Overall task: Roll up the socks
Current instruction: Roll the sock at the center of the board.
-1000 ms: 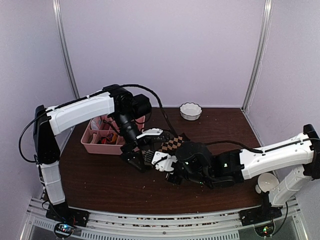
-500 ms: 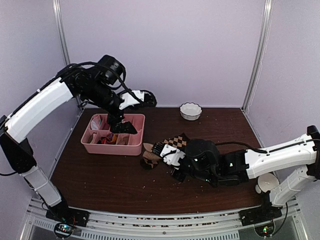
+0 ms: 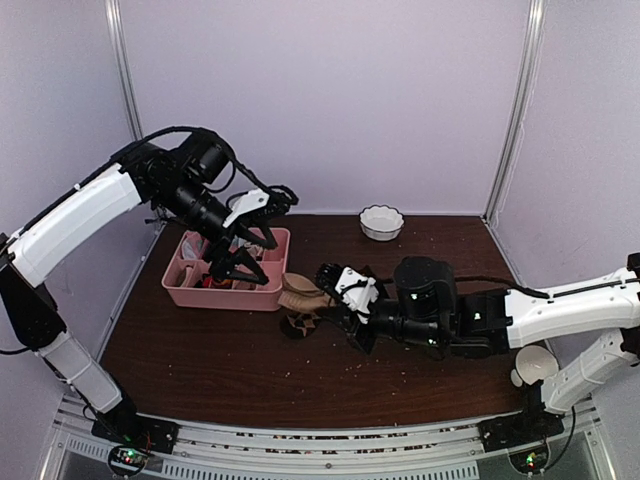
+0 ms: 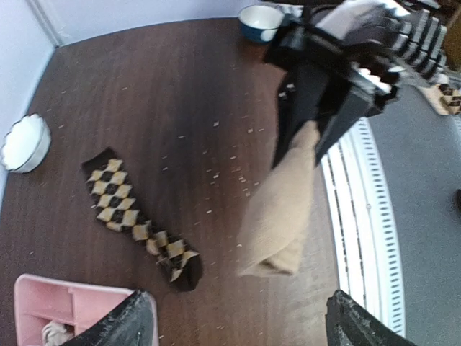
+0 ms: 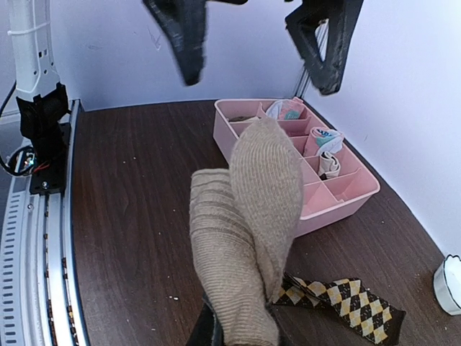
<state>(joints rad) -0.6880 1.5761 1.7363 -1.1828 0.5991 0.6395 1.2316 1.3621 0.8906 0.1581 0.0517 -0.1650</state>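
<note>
**A:** What do we log around the work area?

**B:** A pink tray (image 3: 225, 290) of small rolled bundles sits on the left of the table (image 3: 200, 370), and a white bowl (image 3: 381, 222) at the far edge. The left gripper (image 3: 245, 250) hangs over the tray, fingers spread wide and holding nothing.

**A:** And the socks?

**B:** We see the right gripper (image 3: 328, 296) pinching the tan sock (image 3: 303, 294), which dangles just beside the tray's near right corner. The argyle sock (image 4: 137, 225) lies flat on the table below, apart from both grippers.
</note>
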